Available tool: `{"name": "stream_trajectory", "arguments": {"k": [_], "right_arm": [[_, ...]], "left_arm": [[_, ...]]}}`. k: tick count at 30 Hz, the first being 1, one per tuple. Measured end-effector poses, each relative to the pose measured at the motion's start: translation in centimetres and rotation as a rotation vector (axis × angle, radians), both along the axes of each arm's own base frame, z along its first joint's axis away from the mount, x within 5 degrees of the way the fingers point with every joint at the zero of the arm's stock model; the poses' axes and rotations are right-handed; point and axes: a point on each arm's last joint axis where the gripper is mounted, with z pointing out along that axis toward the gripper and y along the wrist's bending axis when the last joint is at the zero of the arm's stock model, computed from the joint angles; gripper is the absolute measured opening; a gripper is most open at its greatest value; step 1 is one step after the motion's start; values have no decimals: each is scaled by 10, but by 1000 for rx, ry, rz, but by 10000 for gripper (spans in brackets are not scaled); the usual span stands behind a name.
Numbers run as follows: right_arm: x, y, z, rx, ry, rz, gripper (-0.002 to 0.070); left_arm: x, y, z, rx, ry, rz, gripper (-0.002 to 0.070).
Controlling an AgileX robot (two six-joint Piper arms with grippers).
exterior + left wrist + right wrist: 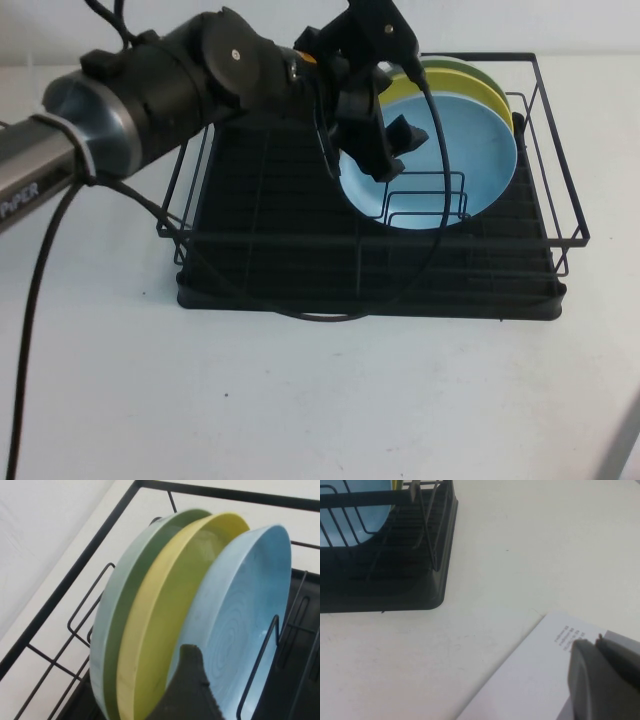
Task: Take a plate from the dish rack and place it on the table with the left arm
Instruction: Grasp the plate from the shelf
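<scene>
Left gripper point(385, 150) jaws apart, over the plate point(455, 160) in dish rack point(560, 235); right gripper point(600, 680) beside rack, shut on nothing.

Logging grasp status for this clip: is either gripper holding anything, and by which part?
Nothing is clearly held. The left gripper sits open at the round light blue plate's rim in the rack. The right gripper is off by the table edge.

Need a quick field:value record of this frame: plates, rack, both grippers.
plate: light blue plate upright in rack, frontmost of three
behind it: yellow plate, then green plate
dish rack: black wire dish rack on white table
left gripper: left gripper open, at blue plate's rim, one finger at its edge
right gripper: right gripper off to the rack's right, over white paper
</scene>
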Motion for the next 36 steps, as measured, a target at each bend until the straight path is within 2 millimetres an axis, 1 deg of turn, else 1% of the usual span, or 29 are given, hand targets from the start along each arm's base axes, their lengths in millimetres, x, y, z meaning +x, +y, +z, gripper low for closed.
{"name": "stream_trajectory", "arguments": {"k": [5,10,13,15,17,22,24,25,27,29,32,35,36], "right_arm": [[0,0,0,0,0,0,-18],[0,0,0,0,0,0,-18],[0,0,0,0,0,0,-18],[0,0,0,0,0,0,-18],[0,0,0,0,0,0,-18],[0,0,0,0,0,0,-18],[0,0,0,0,0,0,-18],[0,0,0,0,0,0,-18],[0,0,0,0,0,0,-18],[0,0,0,0,0,0,-18],[0,0,0,0,0,0,-18],[0,0,0,0,0,0,-18],[0,0,0,0,0,0,-18]], "left_arm": [[11,-8,-17,-43,0,12,519],[21,-14,-34,-48,-31,13,517],[25,-16,-39,-59,-41,24,496],[27,-17,-41,-71,-38,34,450],[28,-17,-42,-75,-38,40,383],[29,-17,-42,-70,-52,40,166],[30,-16,-42,-69,-64,48,99],[30,-16,-41,-62,-78,50,74],[31,-15,-41,-51,-96,49,60],[30,-15,-37,-51,-109,46,60],[25,-11,-19,-59,-157,39,55],[13,-3,14,-91,-224,37,54],[7,1,29,-112,-252,41,49]]}}
